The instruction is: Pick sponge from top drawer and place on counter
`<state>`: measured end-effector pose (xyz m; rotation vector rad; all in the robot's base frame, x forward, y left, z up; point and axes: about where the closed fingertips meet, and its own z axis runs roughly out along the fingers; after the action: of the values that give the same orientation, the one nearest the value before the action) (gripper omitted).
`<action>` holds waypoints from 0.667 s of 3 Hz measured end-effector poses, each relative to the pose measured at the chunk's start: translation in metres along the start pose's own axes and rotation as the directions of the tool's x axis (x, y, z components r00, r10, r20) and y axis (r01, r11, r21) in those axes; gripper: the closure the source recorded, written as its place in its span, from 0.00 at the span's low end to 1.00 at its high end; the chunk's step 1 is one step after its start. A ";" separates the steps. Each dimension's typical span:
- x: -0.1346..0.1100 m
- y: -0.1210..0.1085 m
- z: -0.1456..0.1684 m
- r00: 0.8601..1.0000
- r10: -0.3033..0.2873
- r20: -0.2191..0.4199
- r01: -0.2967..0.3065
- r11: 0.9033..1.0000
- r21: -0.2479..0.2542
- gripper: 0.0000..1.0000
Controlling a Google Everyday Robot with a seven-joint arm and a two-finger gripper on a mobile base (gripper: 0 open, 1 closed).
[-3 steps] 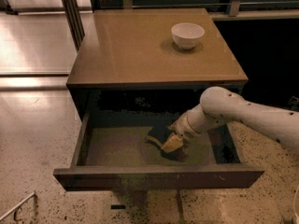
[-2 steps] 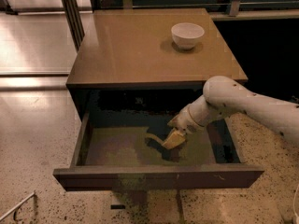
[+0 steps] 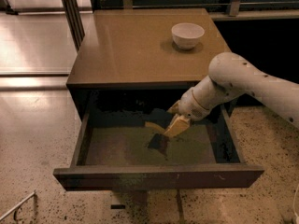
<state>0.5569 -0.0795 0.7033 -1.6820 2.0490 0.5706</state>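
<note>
The top drawer is pulled open under the counter. My gripper reaches into the drawer from the right, over the middle of its olive-brown floor. Its tan fingers are shut on the sponge. The sponge hangs tilted to the left of the fingers, its yellow foam edge up and its dark scrub side lower. It sits a little above the drawer floor. The white arm crosses the counter's front right corner.
A white bowl stands on the counter at the back right. The drawer's front panel and side walls ring the gripper. Speckled floor lies around the cabinet, with dark metal posts at the back left.
The gripper has risen and drawn slightly back from the drawer floor, and the sponge has come up with it, now tilted. The bowl and the drawer have not moved.
</note>
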 end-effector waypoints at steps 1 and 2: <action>-0.039 -0.019 -0.046 0.999 -0.033 -0.030 0.035 0.997 0.069 1.00; -0.083 -0.040 -0.093 0.997 -0.045 -0.055 0.053 0.988 0.142 1.00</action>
<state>0.6043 -0.0718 0.8250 -1.6734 2.0263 0.3581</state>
